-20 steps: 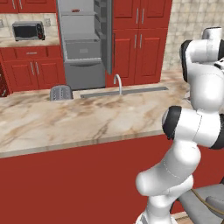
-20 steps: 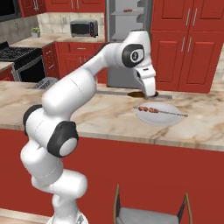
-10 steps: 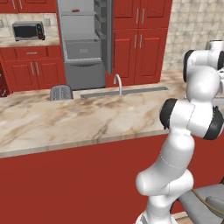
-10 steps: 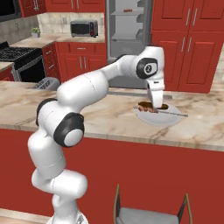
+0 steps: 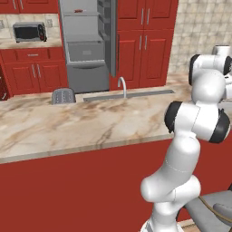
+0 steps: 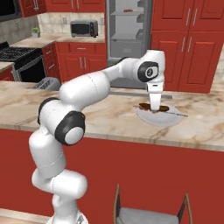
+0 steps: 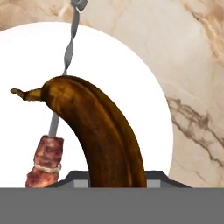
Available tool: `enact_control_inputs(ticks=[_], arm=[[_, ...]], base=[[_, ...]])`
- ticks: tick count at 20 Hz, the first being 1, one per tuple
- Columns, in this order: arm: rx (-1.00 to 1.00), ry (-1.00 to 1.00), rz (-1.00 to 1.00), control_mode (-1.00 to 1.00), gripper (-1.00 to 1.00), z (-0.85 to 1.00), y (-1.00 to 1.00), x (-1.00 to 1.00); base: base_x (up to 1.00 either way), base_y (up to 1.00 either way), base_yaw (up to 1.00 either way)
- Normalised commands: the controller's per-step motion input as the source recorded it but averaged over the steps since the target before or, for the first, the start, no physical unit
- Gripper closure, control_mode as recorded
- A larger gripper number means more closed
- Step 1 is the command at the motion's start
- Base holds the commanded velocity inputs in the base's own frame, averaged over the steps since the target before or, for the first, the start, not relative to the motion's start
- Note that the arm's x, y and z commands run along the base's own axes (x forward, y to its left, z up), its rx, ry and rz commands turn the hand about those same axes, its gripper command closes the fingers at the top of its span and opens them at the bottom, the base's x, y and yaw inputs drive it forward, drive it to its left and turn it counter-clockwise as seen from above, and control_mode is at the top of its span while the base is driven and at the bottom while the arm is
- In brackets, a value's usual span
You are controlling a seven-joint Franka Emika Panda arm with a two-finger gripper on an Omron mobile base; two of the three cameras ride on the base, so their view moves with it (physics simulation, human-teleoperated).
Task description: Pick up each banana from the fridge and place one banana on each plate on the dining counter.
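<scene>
Fingers (image 7: pixel 78 175): closed on the brown banana (image 7: pixel 100 135)
Gripper (image 6: pixel 155 109): low over white plate (image 6: pixel 168 119)
Skewer (image 7: pixel 48 159): on plate, beside banana

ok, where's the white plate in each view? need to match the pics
Left base view: partly visible at the right edge, mostly hidden behind the arm.
Right base view: white plate right of centre on the dining counter, under the end effector.
Hand view: fills the left and centre, behind the brown banana.
Shared landmark: the marbled counter top.
</scene>
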Motion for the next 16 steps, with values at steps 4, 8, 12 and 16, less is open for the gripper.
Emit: enact_control_inputs(ticks=[4,8,12,16], arm=[[0.0,-0.07,-0.04,-1.0,-1.0,-0.24,-0.01,-0.03],[0.0,-0.11,-0.02,-1.0,-1.0,-0.04,-0.01,-0.09],[0.0,-0.1,-0.02,-1.0,-1.0,0.12,-0.07,-0.21],[0.0,-0.09,-0.01,-1.0,-1.0,0.41,0.02,-0.36]], base=[[0.0,0.0,0.0],[0.0,0.0,0.0],[0.0,0.0,0.0],[0.0,0.0,0.0]])
